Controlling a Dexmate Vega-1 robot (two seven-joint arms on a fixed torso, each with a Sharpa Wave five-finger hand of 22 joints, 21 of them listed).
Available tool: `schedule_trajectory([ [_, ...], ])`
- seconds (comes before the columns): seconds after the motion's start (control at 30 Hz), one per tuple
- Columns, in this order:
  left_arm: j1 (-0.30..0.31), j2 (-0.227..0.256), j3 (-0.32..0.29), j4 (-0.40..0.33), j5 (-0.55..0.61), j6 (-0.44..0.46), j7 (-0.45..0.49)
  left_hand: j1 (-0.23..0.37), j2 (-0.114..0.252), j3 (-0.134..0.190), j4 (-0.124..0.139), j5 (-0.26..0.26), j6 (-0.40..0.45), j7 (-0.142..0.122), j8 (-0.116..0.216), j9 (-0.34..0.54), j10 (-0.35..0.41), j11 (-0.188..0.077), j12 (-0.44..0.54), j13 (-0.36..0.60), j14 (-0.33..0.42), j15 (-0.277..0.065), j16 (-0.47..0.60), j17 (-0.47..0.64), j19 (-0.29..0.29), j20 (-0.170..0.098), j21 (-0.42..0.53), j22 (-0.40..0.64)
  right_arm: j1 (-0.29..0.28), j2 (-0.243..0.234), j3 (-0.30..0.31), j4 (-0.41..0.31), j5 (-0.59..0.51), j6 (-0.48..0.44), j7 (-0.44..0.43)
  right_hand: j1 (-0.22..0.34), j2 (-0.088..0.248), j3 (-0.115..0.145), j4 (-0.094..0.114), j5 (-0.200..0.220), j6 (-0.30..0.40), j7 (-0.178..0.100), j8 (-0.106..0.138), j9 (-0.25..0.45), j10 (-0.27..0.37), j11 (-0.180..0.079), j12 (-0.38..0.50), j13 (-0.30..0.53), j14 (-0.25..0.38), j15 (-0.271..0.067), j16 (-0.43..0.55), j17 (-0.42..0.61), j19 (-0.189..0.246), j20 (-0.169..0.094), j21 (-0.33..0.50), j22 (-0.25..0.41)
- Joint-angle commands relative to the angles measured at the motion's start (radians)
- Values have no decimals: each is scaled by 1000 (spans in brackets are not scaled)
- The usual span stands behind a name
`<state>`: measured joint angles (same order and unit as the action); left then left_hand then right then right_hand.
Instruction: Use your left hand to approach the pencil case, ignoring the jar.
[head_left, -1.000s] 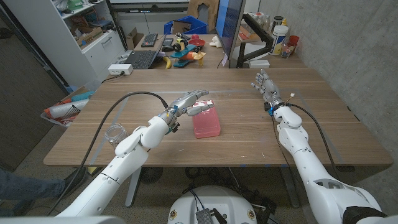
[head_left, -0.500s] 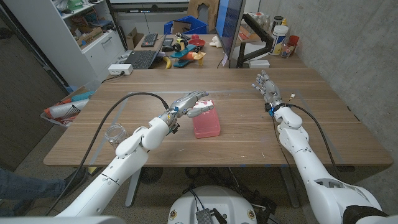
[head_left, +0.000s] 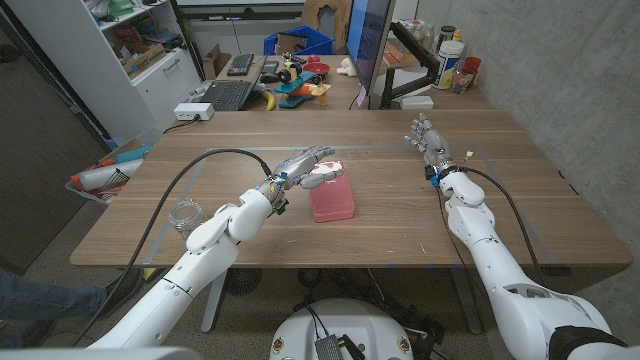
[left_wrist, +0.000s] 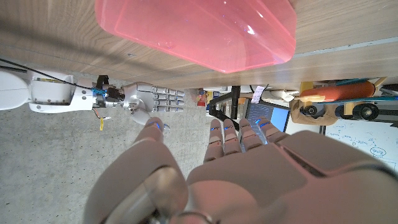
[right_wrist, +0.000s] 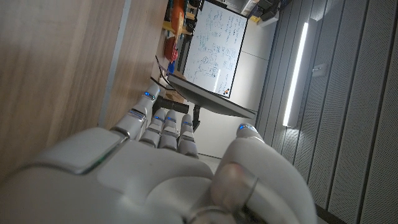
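Spreading wide under everything, the table (head_left: 400, 215) carries my pink pencil case (head_left: 332, 197) near its middle. Left of the case, my left hand (head_left: 308, 165) hovers at its far corner, fingers apart, holding nothing. Right of it, well apart, my right hand (head_left: 425, 138) waits, fingers apart. Far left of the case stands the jar (head_left: 184, 213).

1. Wooden table (head_left: 400, 215): spans the frame centre, grain running left to right
2. Pink pencil case (head_left: 332, 196): lies flat, just right of frame centre
3. Clear jar (head_left: 184, 214): stands at the table's left edge, well apart from the case
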<state>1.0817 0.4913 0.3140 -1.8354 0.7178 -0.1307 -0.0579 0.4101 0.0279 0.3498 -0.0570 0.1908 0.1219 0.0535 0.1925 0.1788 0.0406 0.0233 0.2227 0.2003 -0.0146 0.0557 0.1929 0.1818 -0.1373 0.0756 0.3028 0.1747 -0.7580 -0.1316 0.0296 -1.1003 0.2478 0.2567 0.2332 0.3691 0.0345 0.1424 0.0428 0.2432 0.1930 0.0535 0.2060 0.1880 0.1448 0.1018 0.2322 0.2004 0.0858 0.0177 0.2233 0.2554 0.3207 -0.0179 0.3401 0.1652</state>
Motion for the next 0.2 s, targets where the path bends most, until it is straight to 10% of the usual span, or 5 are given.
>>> schedule_trajectory([
  [0.03, -6, 1, 4, 9, -1, -14, 10, 6, 6, 2, -6, 3, 8, 5, 4, 5, 10, 1, 3, 1, 11, 4, 1, -1, 2, -1, -2, 2, 11, 3, -2, 19, -6, 16, 5, 1, 8, 1, -4, -6, 10, 0, -6, 3, 9, -3, 0, 3, 13, 2, 1, 1, 10, 4, -3, 4],
  [0.2, -12, -3, 7, 18, 1, -18, 18, 6, 6, 2, -7, 3, 9, 4, 4, 5, 10, -4, 3, 1, 10, 4, 1, -1, 3, -1, -4, 2, 26, 4, 0, 47, -6, 32, 13, 1, 8, 1, -5, -6, 10, 0, -6, 3, 9, -2, -1, 3, 14, 1, 1, 1, 11, 4, -4, 4],
])
